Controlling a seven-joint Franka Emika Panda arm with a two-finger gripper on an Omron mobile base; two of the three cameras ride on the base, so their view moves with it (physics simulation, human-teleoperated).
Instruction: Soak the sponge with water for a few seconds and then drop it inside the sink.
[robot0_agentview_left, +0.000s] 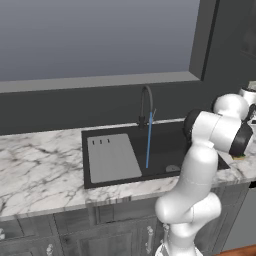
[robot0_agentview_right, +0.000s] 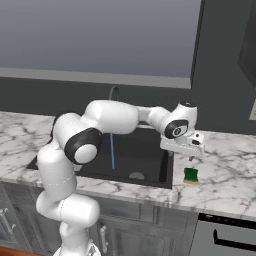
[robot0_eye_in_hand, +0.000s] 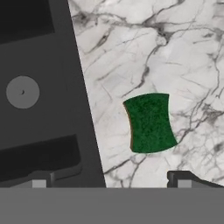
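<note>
The sponge (robot0_agentview_right: 190, 175) lies green side up on the marble counter, just right of the sink (robot0_agentview_right: 142, 150). My gripper (robot0_agentview_right: 194, 156) hangs open a short way above it, touching nothing. In the hand view the sponge (robot0_eye_in_hand: 150, 123) sits between and ahead of my fingertips (robot0_eye_in_hand: 183, 180), nearer the right one, with the sink's (robot0_eye_in_hand: 43, 57) round drain (robot0_eye_in_hand: 22, 92) to its left. A thin blue stream of water (robot0_agentview_left: 148, 141) runs from the dark arched faucet (robot0_agentview_left: 146, 102) into the black sink (robot0_agentview_left: 165, 145). My arm hides most of the sponge (robot0_agentview_left: 239, 157) in the left base view.
A grey ribbed drainboard (robot0_agentview_left: 112, 157) fills the sink's left half. Marble counter (robot0_agentview_left: 40, 165) stretches to the left and also right of the sponge (robot0_agentview_right: 225, 170). A dark wall and a large window (robot0_agentview_left: 95, 35) stand behind the faucet. Cabinets run below the counter edge.
</note>
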